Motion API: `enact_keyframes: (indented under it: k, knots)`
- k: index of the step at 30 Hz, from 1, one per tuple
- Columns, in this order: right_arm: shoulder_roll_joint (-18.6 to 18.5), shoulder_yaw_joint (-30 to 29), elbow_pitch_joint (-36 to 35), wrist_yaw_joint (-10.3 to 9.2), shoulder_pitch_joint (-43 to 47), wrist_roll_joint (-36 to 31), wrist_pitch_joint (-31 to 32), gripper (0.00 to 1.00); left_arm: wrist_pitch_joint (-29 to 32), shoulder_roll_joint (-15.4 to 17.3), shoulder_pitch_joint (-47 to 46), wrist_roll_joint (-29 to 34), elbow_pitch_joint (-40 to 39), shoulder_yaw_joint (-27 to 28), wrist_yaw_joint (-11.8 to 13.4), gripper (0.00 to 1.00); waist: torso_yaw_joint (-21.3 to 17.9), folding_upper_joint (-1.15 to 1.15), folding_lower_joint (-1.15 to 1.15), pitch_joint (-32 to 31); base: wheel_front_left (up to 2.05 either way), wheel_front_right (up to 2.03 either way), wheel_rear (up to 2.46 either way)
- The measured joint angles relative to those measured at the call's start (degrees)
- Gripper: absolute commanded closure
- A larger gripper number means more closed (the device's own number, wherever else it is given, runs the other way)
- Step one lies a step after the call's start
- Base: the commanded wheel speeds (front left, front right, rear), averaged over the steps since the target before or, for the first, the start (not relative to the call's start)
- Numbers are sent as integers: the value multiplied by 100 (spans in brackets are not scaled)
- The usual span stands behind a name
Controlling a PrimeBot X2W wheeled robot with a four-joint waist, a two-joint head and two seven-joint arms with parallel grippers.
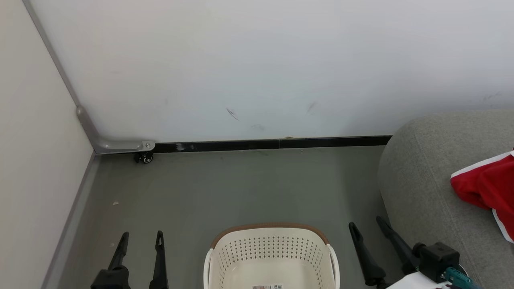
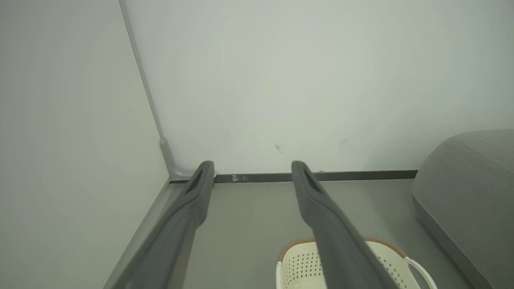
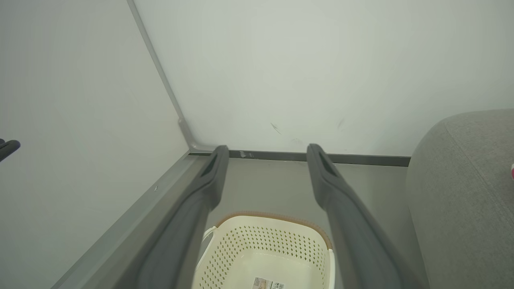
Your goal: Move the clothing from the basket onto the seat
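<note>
The cream perforated basket (image 1: pixel 225 257) with its brown rim stands on the grey floor at the bottom centre. The part of its inside that shows holds just a label sticker (image 3: pixel 268 283). Red clothing (image 1: pixel 484 184) with white trim lies on the grey seat (image 1: pixel 421 180) at the right. To the left of the basket (image 2: pixel 295 265) my left gripper (image 1: pixel 142 235) is open with nothing in it, and its fingers spread wide in its own wrist view (image 2: pixel 253 164). Between basket (image 3: pixel 261 249) and seat (image 3: pixel 461 180), my right gripper (image 1: pixel 366 222) is also open and bare, shown too in its wrist view (image 3: pixel 268 148).
White walls meet in a corner at the left. A grey metal rail with a small caster (image 1: pixel 144 157) sits at the corner's foot, and a black skirting strip (image 1: pixel 273 143) runs along the far wall. Grey floor (image 1: pixel 241 188) lies between basket and wall.
</note>
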Motion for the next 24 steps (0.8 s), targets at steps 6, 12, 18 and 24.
enact_keyframes:
  k: [6,12,18,24]
  knots:
    - [1,-8,-62,0,9,0,4,0,1,0,-1,0,27,1,16,0,0,0,0,12,0,0,0]
    - [2,-8,-110,0,15,0,64,0,1,0,-3,-1,51,8,29,0,0,0,0,20,0,0,0]
    - [2,25,218,-9,191,0,64,100,9,-163,157,-9,358,-81,41,100,-1,0,0,22,0,0,0]
    - [2,66,152,-9,244,282,53,100,89,-234,187,-321,235,-44,2,100,-5,0,0,36,0,0,0]
